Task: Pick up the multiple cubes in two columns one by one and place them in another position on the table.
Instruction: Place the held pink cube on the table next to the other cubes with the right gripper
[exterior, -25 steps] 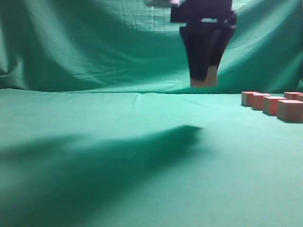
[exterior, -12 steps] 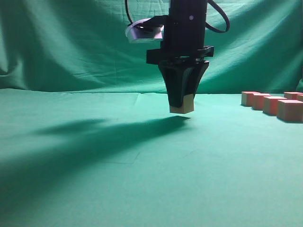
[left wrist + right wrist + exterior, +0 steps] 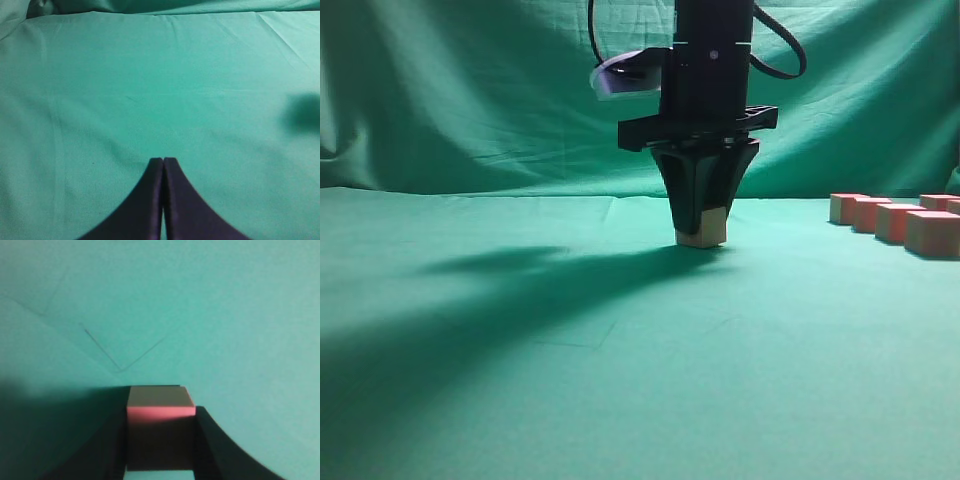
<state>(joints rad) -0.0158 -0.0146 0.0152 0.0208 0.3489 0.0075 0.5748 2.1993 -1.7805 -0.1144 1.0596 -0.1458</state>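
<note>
Over on the left there is nothing but bare green table [image 3: 470, 400]. The left gripper [image 3: 163, 161] shows only in its own wrist view, its two dark fingers pressed flat together with nothing between them, hanging over empty cloth with no cube near it.

In the middle, the right gripper [image 3: 703, 232] stands straight down from its arm, clamped on one cube [image 3: 702, 232]. From the right wrist view the block sits snug between the two black fingers [image 3: 212, 450], its pink face [image 3: 160, 411] turned toward the camera. From the side, the cube's lower edge looks to be at the cloth or a hair above it; its shadow meets it right underneath, so I cannot say for sure that it is resting. I would call this the set-down of the current block: it is at its new spot but not yet let go.

Around the gripper the table holds no other placed cubes that I can see, so this may be among the first ones moved, though anything beyond the frame is hidden.

Well off to the gripper's right, the remaining cubes [image 3: 895, 222] wait in their rows, at least five showing, running out of view at the edge. Most of the job is left.
</note>
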